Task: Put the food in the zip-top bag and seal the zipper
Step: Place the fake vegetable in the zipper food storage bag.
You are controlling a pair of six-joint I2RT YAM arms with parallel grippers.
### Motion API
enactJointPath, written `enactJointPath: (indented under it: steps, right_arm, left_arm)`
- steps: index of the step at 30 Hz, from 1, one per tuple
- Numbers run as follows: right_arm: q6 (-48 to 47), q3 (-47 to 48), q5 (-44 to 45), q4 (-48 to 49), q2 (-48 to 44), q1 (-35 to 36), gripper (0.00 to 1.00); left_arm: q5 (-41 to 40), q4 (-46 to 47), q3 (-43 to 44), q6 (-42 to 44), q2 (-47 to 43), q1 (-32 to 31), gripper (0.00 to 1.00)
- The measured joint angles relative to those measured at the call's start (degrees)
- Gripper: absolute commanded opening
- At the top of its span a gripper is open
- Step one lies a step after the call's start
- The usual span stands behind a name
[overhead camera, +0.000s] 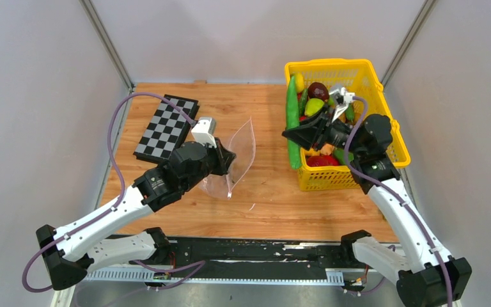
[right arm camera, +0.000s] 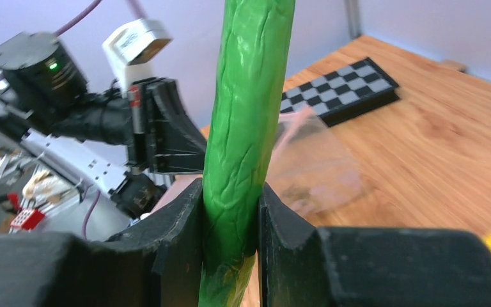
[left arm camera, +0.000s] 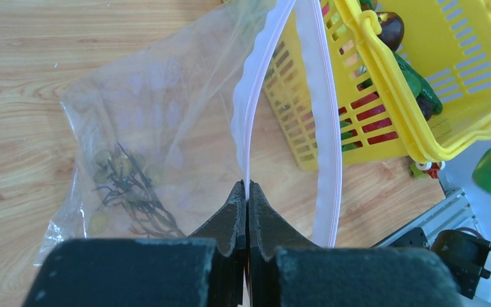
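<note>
— So, from above, where was everything?

— My left gripper (overhead camera: 229, 160) was clamped on the mouth edge of the bag (overhead camera: 241, 150). It held the bag up off the table (overhead camera: 275, 192), just right of the chessboard (overhead camera: 166, 128), so the opening faced the basket (overhead camera: 393, 137). My right gripper (overhead camera: 292, 135) hung at the basket's left side, closed on the long green cucumber (overhead camera: 291, 105), which it held up in the air above that wall. The rest of the food (overhead camera: 318, 91) sat in the basket.

— And your left wrist camera?

— Fingers (left arm camera: 233, 220) pressed shut, one lip of the zipper (left arm camera: 246, 109) pinched between them. The other lip bowed away to the right, so the mouth gaped; I judge that was why I gripped one side only. The bag looked clear and crinkled, with small round green fruit in it. A dark twiggy stem (left arm camera: 128, 188) showed low on the left, inside with the fruit.

— The right wrist?

— Jaws tight around the cucumber's lower part, its glossy, veined skin running up out of view. Beyond it hung the bag, held by my left arm (right arm camera: 96, 121), apart from the cucumber. I judged only the small green fruit was bagged so far and the seal untouched; so long a piece would want to go in end first.
</note>
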Motion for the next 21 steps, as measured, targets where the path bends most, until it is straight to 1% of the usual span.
enactJointPath:
  steps: [4, 7, 8, 10, 13, 16, 21]
  right_arm:
    - [-5.2, 0.0, 2.4, 0.9, -0.3, 9.2, 0.00]
    - [-7.4, -1.0, 5.7, 7.1, -0.6, 15.5, 0.00]
    - [-7.8, -1.3, 6.5, 8.5, -0.6, 16.5, 0.00]
    - [-9.9, -2.9, 10.4, 14.6, -0.4, 20.6, 0.00]
    - [-13.3, -3.5, 13.9, 20.2, 1.6, 24.7, 0.00]
    - [-16.6, -3.5, 15.1, 25.1, 5.0, 27.8, 0.00]
    - [-19.6, -3.5, 15.4, 30.6, 8.6, 29.5, 0.00]
  left_arm:
    - [0.9, 0.2, 0.0, -0.4, 0.1, 0.0, 0.00]
    - [1.9, 1.2, 0.0, -1.0, 0.2, 0.0, 0.00]
    - [2.3, 1.5, 0.0, -1.2, 0.2, 0.0, 0.00]
    - [3.2, 2.3, 0.0, -1.9, 0.2, 0.0, 0.00]
    - [4.7, 3.0, 0.0, -2.7, 0.2, 0.0, 0.00]
    - [6.7, 3.5, 0.0, -3.4, 0.2, 0.0, 0.00]
    - [9.4, 4.4, 0.0, -4.3, 0.2, 0.0, 0.00]
